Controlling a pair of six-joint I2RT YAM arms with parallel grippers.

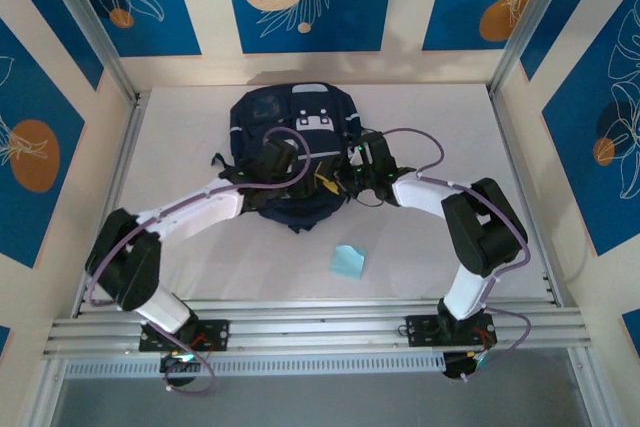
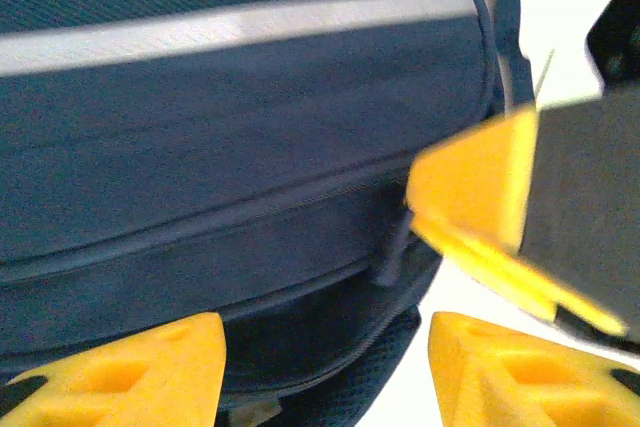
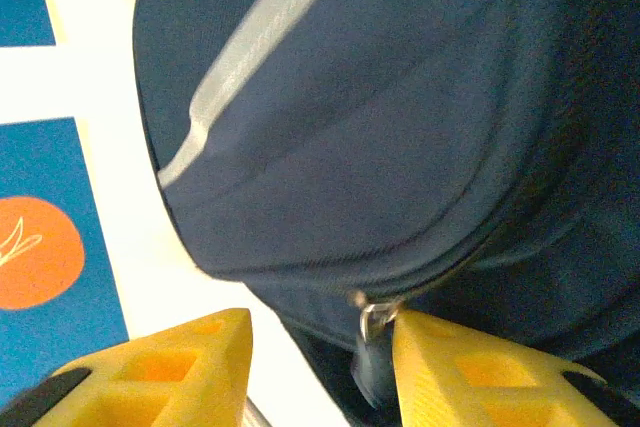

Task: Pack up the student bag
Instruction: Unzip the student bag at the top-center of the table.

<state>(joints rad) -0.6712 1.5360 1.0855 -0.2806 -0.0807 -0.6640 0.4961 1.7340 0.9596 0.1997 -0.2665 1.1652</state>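
The student bag (image 1: 290,117), a dark navy backpack with a grey stripe, lies at the back middle of the table. Both grippers hang over its near end. My left gripper (image 1: 298,172) (image 2: 325,347) is open, its yellow fingers (image 2: 130,372) either side of the bag's closed edge (image 2: 300,332) without pinching it. Close by on its right is a yellow finger of the other gripper (image 2: 480,207). My right gripper (image 1: 338,179) (image 3: 320,347) is open too. The metal zipper pull (image 3: 375,319) hangs against the inner edge of its right finger (image 3: 470,367), not clamped.
A small light-blue flat piece (image 1: 348,261) lies on the white table (image 1: 200,267) in front of the bag. Patterned blue walls (image 1: 30,147) and metal posts close in the sides and back. A rail (image 1: 320,327) runs along the near edge.
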